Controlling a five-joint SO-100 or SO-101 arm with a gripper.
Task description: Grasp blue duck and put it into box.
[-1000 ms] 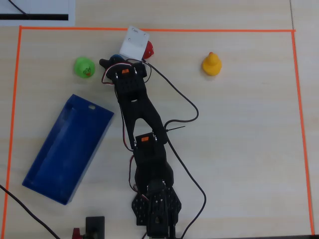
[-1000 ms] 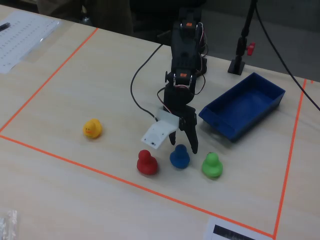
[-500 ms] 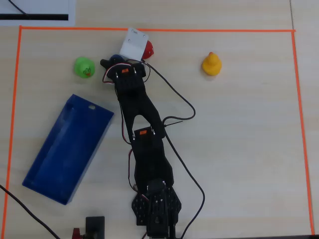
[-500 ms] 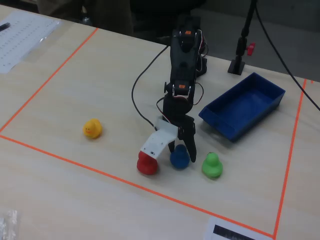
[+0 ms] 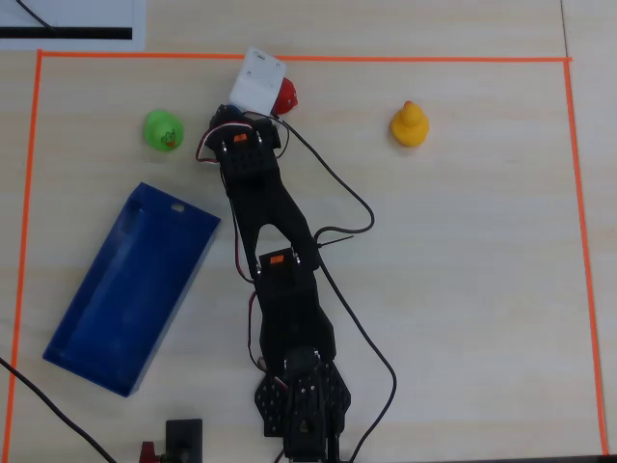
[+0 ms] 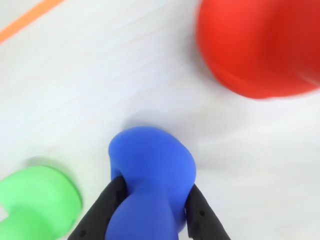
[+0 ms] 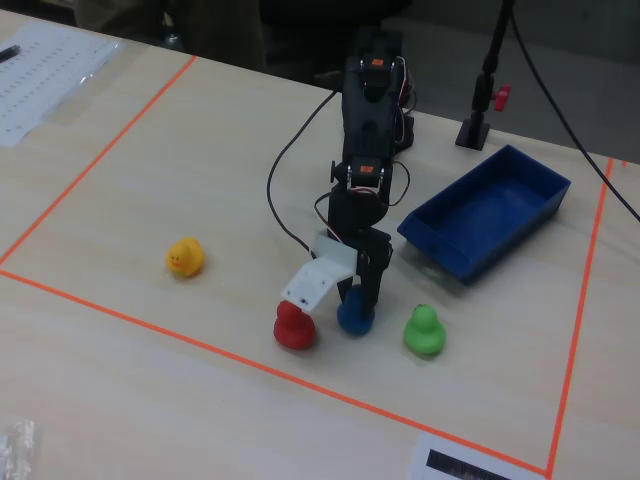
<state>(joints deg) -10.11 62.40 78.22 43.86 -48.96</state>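
in the wrist view we see our gripper [image 6: 150, 212] pinching the blue duck [image 6: 151, 185] from both sides, down on the table [image 7: 150, 170] between the red duck [image 7: 294, 326] and the green duck [image 7: 424, 331], well apart from the box [image 7: 487, 212]

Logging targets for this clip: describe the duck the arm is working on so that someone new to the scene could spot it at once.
On the table edged with orange tape, follow the black arm down to its hand near the front tape line of the fixed view. The blue duck sits between the fingers. It is the middle of three ducks in a row, the red duck to its left and the green duck to its right.
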